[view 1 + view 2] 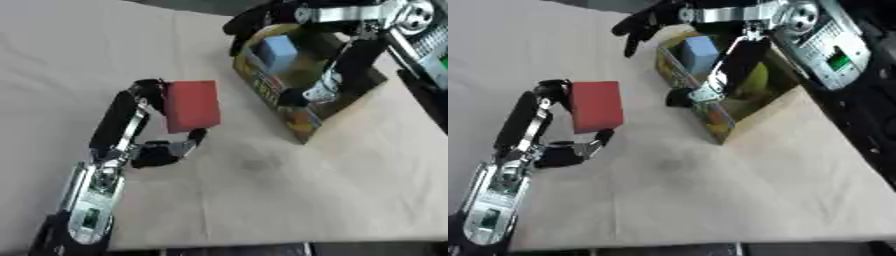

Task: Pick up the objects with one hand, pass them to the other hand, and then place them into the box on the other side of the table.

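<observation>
A red block [192, 105] is pinched in my left hand [140, 125], fingers against its left side and thumb under its lower edge, held above the table at centre left. My right hand [645, 24] hovers open over the far left rim of the box [278, 102], fingers spread and empty. The box is a yellow printed carton at the upper right. Inside it stand a blue block [702, 51] and a yellowish item [756, 82], partly hidden by my right arm.
A beige cloth covers the table [289, 195]. The table's near edge runs along the bottom of the view. Dark equipment lies past the table's right edge [868, 130].
</observation>
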You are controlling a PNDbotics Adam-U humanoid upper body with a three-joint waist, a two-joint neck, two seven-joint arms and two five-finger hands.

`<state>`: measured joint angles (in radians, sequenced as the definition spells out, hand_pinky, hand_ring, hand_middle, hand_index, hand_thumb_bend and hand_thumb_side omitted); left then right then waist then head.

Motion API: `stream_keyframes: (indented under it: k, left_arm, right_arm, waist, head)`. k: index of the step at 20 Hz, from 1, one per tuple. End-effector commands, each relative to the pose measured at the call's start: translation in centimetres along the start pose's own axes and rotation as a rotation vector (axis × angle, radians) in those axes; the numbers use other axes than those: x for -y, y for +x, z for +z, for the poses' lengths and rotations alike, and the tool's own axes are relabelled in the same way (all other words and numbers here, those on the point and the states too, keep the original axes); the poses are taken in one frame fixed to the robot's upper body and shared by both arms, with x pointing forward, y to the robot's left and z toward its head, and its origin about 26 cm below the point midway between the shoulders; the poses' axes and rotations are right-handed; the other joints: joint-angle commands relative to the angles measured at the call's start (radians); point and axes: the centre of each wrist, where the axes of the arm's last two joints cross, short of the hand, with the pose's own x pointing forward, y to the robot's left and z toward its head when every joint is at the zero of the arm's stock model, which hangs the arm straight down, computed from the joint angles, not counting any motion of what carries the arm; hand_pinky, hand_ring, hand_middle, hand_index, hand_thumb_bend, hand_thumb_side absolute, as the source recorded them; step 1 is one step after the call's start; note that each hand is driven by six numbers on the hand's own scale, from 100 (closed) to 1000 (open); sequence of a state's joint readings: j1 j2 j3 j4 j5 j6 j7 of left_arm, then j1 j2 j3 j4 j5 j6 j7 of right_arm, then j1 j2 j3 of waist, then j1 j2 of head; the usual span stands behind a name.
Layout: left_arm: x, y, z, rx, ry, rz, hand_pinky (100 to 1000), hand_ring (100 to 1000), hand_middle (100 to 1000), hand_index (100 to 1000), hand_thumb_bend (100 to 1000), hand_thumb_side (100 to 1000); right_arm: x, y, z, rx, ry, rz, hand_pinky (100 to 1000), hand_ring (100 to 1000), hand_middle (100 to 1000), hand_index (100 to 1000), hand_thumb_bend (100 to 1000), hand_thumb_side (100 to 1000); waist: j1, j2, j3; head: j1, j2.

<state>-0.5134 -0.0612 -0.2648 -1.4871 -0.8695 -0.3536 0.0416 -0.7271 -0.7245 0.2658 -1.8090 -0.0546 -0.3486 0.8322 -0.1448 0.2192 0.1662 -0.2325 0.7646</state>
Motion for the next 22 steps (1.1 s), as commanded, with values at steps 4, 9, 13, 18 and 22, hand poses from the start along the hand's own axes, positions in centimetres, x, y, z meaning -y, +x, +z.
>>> stream_keyframes:
  k: [4,9,13,18,22]
  left_arm:
    - [0.5,1.2,-1.4,0.061,0.003,0.001,469,407,472,531,100,250]
    - [1.0,1.4,-1.9,0.053,0.008,0.004,462,401,468,529,100,253]
    - [1.2,1.2,-1.9,0.025,0.009,-0.001,458,398,466,528,100,253]
    - [1.0,1.3,-2.2,0.007,0.028,0.0,454,395,465,528,100,266]
    - [0.7,1.5,-2.3,-0.008,0.042,0.004,452,394,464,528,100,275]
  right_arm:
    - [0.4,-0.6,-0.2,-0.024,0.019,0.015,947,1000,825,1000,320,320]
    - [-0.2,-1.4,-1.0,-0.063,0.013,-0.052,983,1000,837,1000,288,231]
    - [-0.6,-1.7,-1.3,-0.079,0.024,-0.093,988,1000,838,1000,272,202]
    - [-1.0,-1.9,-1.8,-0.088,0.033,-0.112,995,1000,840,1000,259,178]
    - [-1.6,-2.0,-2.2,-0.094,0.038,-0.124,999,1000,841,1000,251,161]
  waist:
    - [-0.001,-0.032,0.013]
    - [0.0,-0.026,0.038]
    - [0.001,-0.022,0.046]
    - [0.003,-0.016,0.06]
    - [0.005,-0.012,0.068]
  head:
    - [0.002,0.005]
    - [0.007,0.005]
    - [-0.001,0.005]
    - [-0.003,0.005]
    - [-0.01,0.005]
